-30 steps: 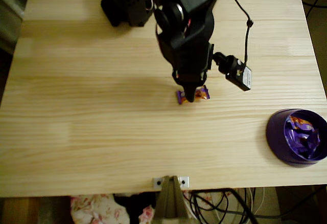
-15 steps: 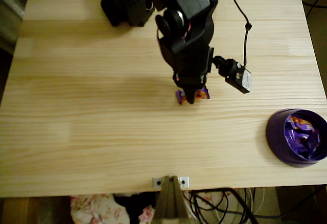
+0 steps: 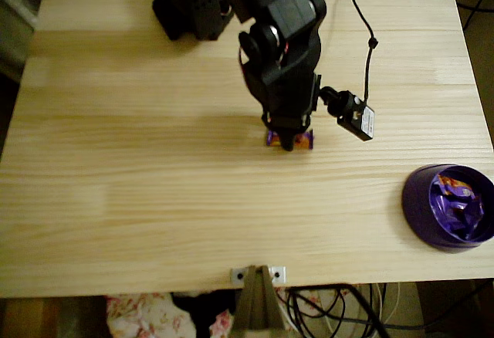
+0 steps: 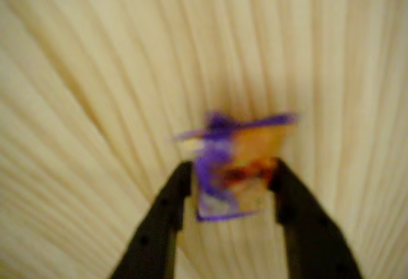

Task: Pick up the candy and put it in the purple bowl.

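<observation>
In the wrist view, the gripper (image 4: 231,176) has its two black fingers (image 4: 162,218) closing toward the left and right sides of the candy (image 4: 233,164), which sits between the fingertips, not yet clamped. This view resolves the wrapper detail: purple foil on the left and along the crimped top edge, an orange middle to the right. The picture is blurred, so whether the candy touches the table (image 4: 76,100) beneath it or is lifted clear cannot be told from this view. The overhead view supplies the layout that the wrist view lacks. The black arm (image 3: 278,45) reaches from the far edge of the light wooden table (image 3: 139,199) toward its centre, and the gripper (image 3: 288,139) points down near the middle of the tabletop. The candy (image 3: 304,139) is seen there as purple and orange ends protruding on either side of the fingertips; the fingers themselves cover its middle. A small black camera module (image 3: 353,116) on a cable projects from the wrist to the right. The purple bowl (image 3: 423,203) stands at the right edge of the table, nearer the front, well apart from the gripper, and contains shiny purple and orange wrappers (image 3: 457,199).
</observation>
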Motion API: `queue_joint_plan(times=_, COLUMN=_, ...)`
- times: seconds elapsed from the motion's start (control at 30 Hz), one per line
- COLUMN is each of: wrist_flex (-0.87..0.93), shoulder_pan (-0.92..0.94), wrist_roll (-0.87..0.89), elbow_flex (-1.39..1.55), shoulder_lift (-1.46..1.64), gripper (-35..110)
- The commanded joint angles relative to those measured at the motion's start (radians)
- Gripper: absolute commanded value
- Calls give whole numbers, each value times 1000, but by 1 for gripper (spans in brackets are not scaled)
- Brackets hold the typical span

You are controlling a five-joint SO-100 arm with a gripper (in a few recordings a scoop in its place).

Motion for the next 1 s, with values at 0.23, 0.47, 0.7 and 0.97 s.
queue_joint_plan(times=0.23, wrist_flex=-6, shoulder_pan=-11, wrist_roll=0, elbow_flex=-9, shoulder_lift=63, gripper=14)
queue_joint_plan(times=0.47, wrist_flex=2, shoulder_pan=-8, wrist_roll=-8, elbow_flex=-9, shoulder_lift=94, gripper=11)
queue_joint_plan(times=0.7, wrist_flex=14, shoulder_pan=0, wrist_roll=-25, elbow_flex=-15, shoulder_lift=138, gripper=11)
queue_joint_plan(times=0.97, wrist_flex=71, shoulder_pan=0, wrist_roll=-37, elbow_flex=-78, shoulder_lift=146, gripper=8)
